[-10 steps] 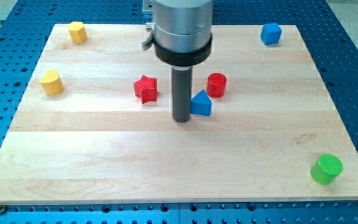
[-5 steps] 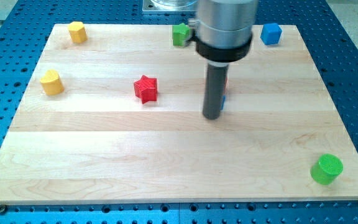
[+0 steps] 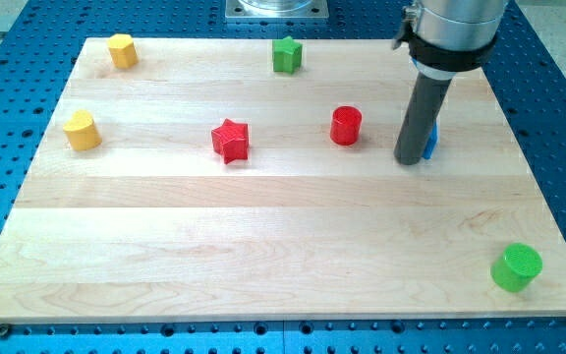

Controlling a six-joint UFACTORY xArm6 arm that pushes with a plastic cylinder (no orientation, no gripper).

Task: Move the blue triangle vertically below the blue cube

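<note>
- Our tip [image 3: 410, 161] rests on the wooden table [image 3: 263, 256], toward the view's right and about halfway up.
- The rod rises from there to the collar at the view's top right.
- We have no end effector that spreads or pinches; there is only the straight rod, so it holds nothing.
- The blue triangle [image 3: 430, 144] sits just to the view's right of the tip, touching it or nearly so. Only a thin blue sliver shows past the rod, so we cannot make out its shape.
- The blue cube does not show; our arm covers the table's top right corner.
- The red cylinder [image 3: 346, 126] stands to the view's left of the tip, clearly apart from it.
- The red star [image 3: 231, 140] lies farther to the view's left, near the table's middle.
- The green star [image 3: 286, 54] sits at the top edge, left of the rod.
- A yellow block [image 3: 121, 49] sits at the top left corner; a second yellow block [image 3: 82, 130] lies below it near the left edge.
- The green cylinder [image 3: 516, 267] stands alone at the bottom right corner.
</note>
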